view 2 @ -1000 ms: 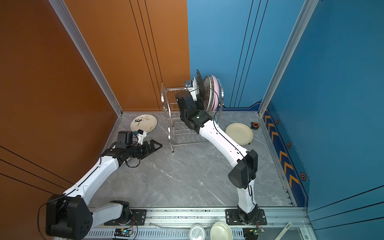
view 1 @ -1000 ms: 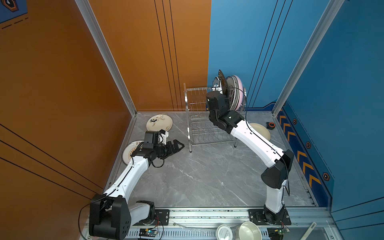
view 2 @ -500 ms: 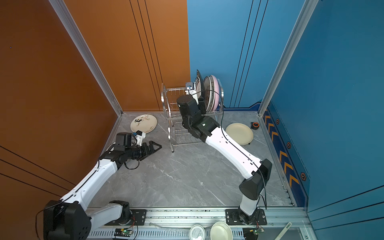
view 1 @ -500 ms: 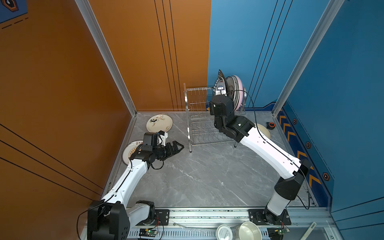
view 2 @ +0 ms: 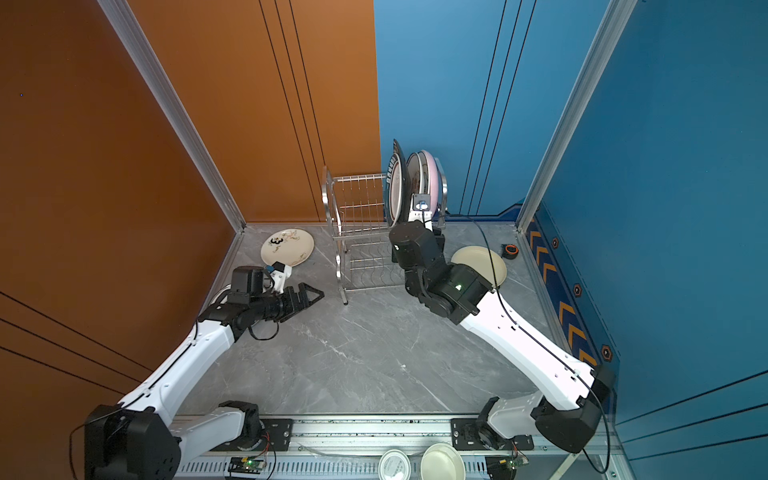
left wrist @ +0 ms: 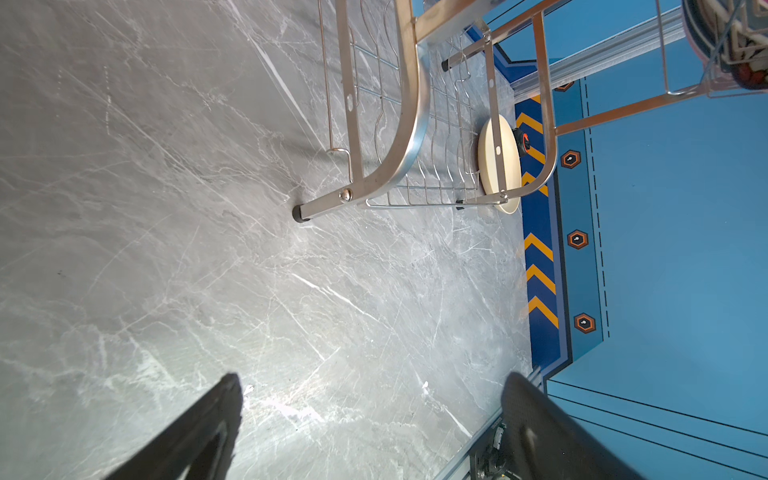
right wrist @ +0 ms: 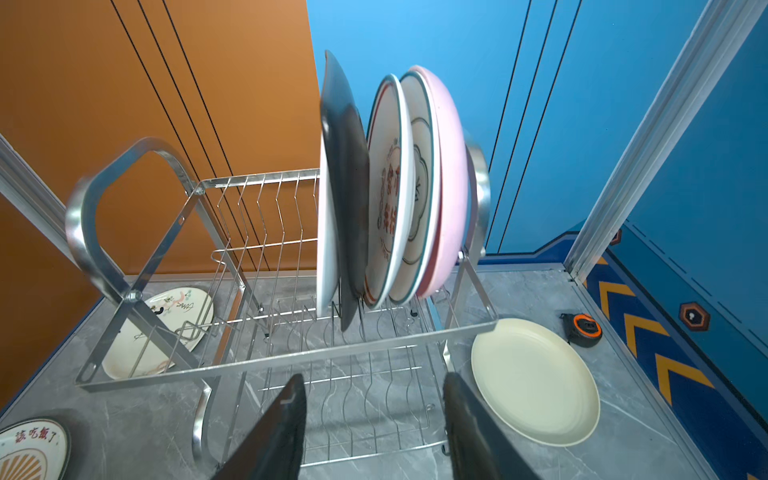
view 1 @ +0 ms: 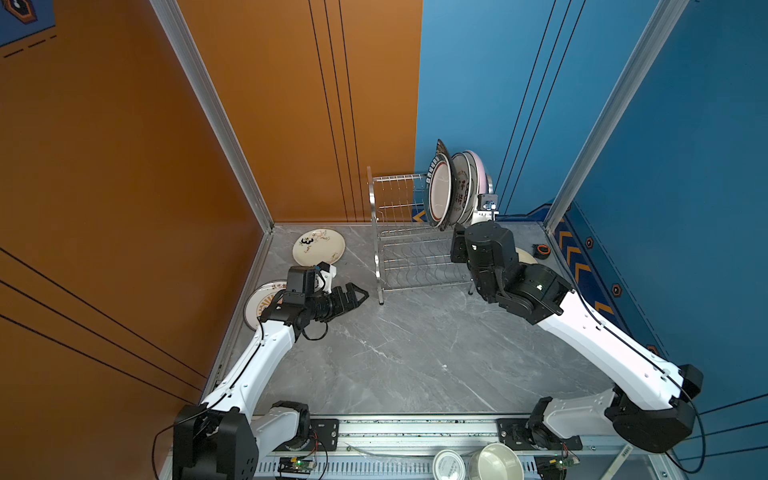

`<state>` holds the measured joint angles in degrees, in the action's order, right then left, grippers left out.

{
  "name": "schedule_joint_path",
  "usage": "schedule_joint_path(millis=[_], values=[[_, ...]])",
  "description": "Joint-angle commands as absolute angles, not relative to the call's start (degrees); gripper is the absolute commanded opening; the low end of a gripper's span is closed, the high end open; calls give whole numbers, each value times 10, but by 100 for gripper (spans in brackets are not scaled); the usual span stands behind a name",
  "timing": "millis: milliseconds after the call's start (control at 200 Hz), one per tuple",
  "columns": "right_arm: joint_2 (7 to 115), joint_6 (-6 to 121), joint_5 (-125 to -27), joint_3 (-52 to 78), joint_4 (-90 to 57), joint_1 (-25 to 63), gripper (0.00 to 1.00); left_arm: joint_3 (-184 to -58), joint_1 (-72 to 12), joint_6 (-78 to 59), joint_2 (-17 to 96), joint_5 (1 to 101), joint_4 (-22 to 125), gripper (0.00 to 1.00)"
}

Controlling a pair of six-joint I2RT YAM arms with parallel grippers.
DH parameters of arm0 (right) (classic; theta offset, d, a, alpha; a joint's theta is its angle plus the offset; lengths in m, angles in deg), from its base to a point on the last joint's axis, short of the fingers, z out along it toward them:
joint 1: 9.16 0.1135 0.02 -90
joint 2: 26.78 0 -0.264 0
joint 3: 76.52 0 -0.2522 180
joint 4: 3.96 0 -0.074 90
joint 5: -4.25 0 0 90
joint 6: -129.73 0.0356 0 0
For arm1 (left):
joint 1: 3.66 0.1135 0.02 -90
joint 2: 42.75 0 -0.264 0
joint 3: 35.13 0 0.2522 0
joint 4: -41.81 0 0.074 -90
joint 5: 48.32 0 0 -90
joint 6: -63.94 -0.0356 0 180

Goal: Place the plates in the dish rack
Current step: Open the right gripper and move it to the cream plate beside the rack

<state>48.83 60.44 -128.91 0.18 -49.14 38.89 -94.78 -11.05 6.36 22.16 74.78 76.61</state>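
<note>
The dish rack (view 1: 409,232) (view 2: 359,232) (right wrist: 266,257) stands at the back wall. Several plates stand upright at the right end of its upper tier: a dark-backed one (right wrist: 347,187), a white one with characters (right wrist: 388,199), a pink one (right wrist: 451,178) (view 1: 482,174). On the floor lie the panda plate (view 1: 318,247) (right wrist: 166,328), the sunburst plate (view 1: 259,299) partly under my left arm, and a cream plate (view 2: 478,266) (right wrist: 536,382). My right gripper (right wrist: 374,379) hangs open and empty in front of the rack. Left of the rack my left gripper (view 1: 361,295) (left wrist: 374,380) is wide open and empty.
A tape measure (view 1: 541,250) (right wrist: 584,328) lies by the right wall. A cream bowl (view 1: 496,461) and a tin lid (view 1: 449,463) sit at the front rail. Orange and blue walls close in the grey floor (view 1: 415,353).
My right gripper has let go and drawn back from the plates in the upper tier, its jaws opening; the plate stays standing. The left arm has barely moved.
</note>
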Motion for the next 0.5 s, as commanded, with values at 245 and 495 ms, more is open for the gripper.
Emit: schedule_joint_path(millis=[245,495], values=[[351,763,-1147,193,-582,233,55,-926,-138,64,216,721,771,98],[360,797,-965,291,-552,17,55,-928,-156,66,227,705,771,98]])
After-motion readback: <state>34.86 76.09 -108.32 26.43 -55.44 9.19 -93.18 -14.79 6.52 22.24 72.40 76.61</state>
